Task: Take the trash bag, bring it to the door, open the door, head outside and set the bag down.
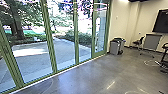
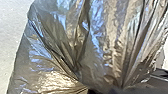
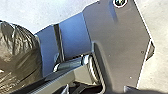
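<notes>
**Bag in left gripper, robot indoors by the glass wall**

Head view, left to right:
- Rough dark trunk (image 1: 18,22) and leafy growth outside, behind flat glass in straight green frames (image 1: 50,42). Smooth paved yard (image 1: 32,62), part sunlit, part shaded.
- Floor (image 1: 100,75) inside: grey, polished, with bright glare streaks.
- Boxy grey bin (image 1: 115,47) by the end of the frames, with a darker one close beside it. Plain pale wall (image 1: 118,27) behind.
- Dark chair (image 1: 138,42), then a flat grey upright panel (image 1: 152,41). Black screen (image 1: 162,21) on the wall. Part of another dark seat at the far right.

Left wrist: bag (image 2: 100,37) is right up close. Thin glossy dark plastic, crinkled, blue and tan sheen, long pleats fanning out from a gathered part. Left gripper (image 2: 106,90) pinches it there, pleats pulled tight. Can't tell how the arm bends.

Right wrist: close over the robot's own base, the bag's rounded, wrinkled side next to the base. Pale floor beyond. Can't tell whether the right gripper is spread or pressed together, or if it touches anything.
</notes>
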Controlling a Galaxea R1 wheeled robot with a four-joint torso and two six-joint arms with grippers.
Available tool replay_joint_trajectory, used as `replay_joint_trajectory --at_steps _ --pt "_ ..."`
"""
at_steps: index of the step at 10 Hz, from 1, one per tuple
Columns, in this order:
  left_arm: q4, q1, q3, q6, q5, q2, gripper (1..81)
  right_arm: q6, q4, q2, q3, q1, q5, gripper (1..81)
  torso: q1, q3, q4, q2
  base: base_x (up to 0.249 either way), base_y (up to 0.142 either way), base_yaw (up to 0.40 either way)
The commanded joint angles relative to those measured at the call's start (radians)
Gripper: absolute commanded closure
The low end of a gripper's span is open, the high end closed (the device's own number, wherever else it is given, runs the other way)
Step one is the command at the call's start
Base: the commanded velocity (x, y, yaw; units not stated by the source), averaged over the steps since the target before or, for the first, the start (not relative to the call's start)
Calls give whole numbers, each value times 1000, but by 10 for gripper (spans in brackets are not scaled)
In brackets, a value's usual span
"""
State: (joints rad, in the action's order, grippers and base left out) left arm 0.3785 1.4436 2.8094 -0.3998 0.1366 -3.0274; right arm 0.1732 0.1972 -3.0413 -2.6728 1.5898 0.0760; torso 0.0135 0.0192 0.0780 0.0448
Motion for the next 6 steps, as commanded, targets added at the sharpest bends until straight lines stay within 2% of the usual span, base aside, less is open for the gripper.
replay_joint_trajectory --at_steps 1,2,6 --pt "-6 -64 4 -10 66 5 811 -1 4 -3 5 -49 -59 10 0 0 0 0 161 -67 0" --pt "-6 -62 4 -10 66 4 811 -1 2 -3 5 -49 -59 10 0 0 0 0 161 -61 0" --pt "-6 -62 4 -10 66 5 811 -1 2 -4 5 -49 -59 10 0 0 0 0 161 0 0"
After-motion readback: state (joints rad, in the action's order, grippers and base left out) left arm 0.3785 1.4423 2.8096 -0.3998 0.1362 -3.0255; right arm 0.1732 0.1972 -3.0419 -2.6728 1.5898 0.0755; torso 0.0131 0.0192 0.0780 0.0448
